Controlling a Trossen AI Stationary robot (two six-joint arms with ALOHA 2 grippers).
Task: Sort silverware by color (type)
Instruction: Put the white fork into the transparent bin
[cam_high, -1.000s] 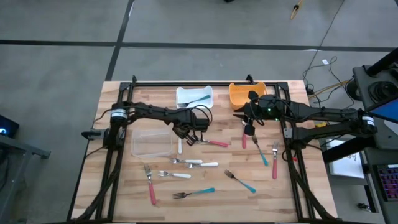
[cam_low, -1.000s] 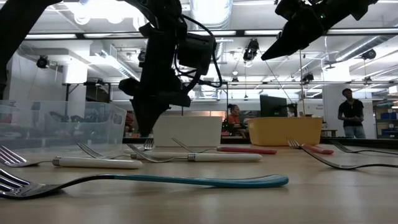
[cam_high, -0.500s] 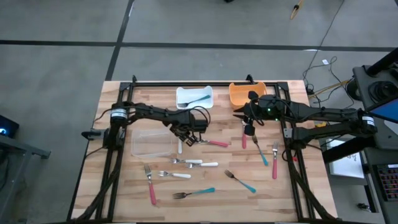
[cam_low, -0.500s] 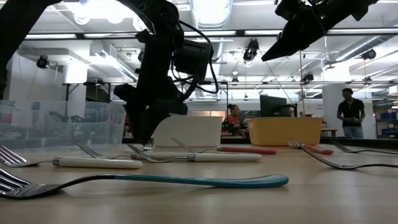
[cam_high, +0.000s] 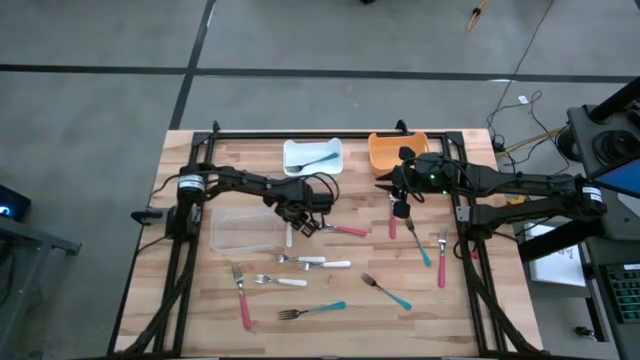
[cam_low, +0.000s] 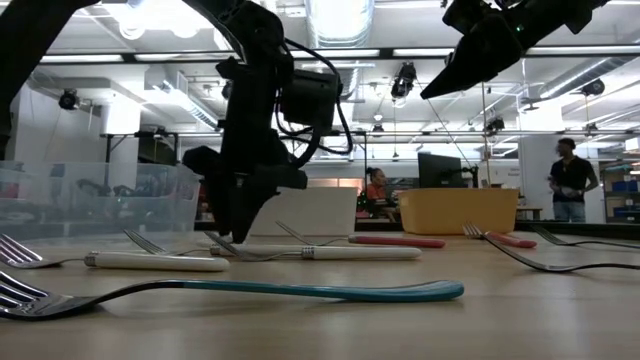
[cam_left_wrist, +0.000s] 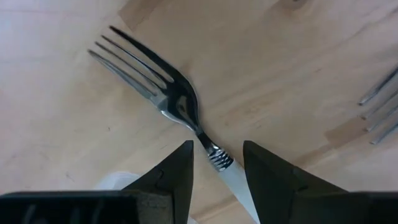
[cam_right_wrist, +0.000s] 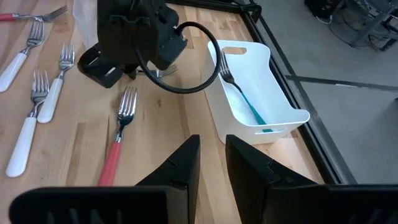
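The silverware lies scattered on the wooden table: forks with red, teal or white handles. My left gripper (cam_high: 292, 220) points straight down, open, low over a white-handled fork (cam_left_wrist: 171, 96) that lies flat beside the clear bin (cam_high: 243, 228). Its fingers stand on either side of the fork's neck without touching it. My right gripper (cam_high: 400, 208) hangs high over the table's right half, open by a narrow gap with nothing in it (cam_right_wrist: 212, 146). A teal fork (cam_right_wrist: 239, 93) lies in the white bin (cam_right_wrist: 273, 106).
An orange bin (cam_high: 395, 150) stands at the far edge, right of the white bin. Red forks (cam_high: 340, 229) (cam_high: 392, 218) lie between the arms. More white, teal and red forks lie toward the near edge (cam_high: 312, 310). A person (cam_low: 565, 180) stands in the room beyond.
My left gripper has sunk toward the white-handled fork on the table and its fingers have opened. The fork lies where it was.
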